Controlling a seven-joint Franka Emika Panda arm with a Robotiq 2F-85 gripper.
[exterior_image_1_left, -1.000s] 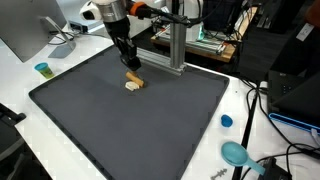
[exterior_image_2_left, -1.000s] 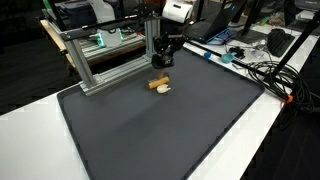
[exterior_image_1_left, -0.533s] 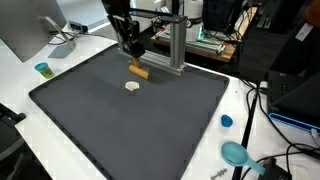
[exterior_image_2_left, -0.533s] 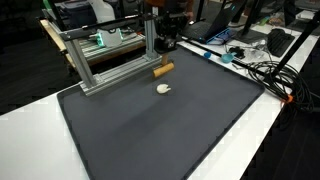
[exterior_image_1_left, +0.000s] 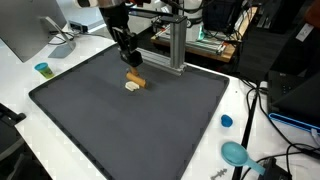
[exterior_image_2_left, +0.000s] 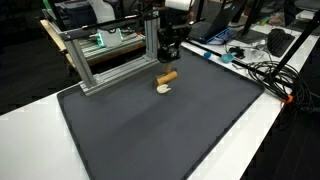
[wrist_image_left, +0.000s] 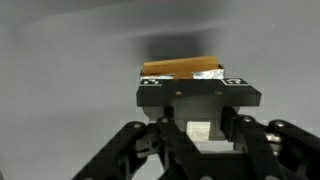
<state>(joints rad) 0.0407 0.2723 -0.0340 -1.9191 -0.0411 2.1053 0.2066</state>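
- While the gripper (exterior_image_1_left: 130, 68) hangs over the far part of the black mat (exterior_image_1_left: 120, 130), its jaws are clamped on a brown block (exterior_image_2_left: 168, 76).
- The block is tilted, just beside a small white piece (exterior_image_2_left: 165, 89); whether they touch is unclear.
- A metal frame (exterior_image_2_left: 110, 55) stands behind.

The mat (exterior_image_1_left: 130, 125) is seen as a dark grey, matt sheet with a fine, slightly rough grain, and the table (exterior_image_1_left: 15, 85) under it as smooth white board. The block (exterior_image_2_left: 168, 76) is shown with a tan, wood-like matt face, and the small piece (exterior_image_2_left: 164, 89) as pale and dull. The gripper (wrist_image_left: 193, 85) is finished in matt black, and the frame (exterior_image_2_left: 110, 58) in silvery brushed metal.
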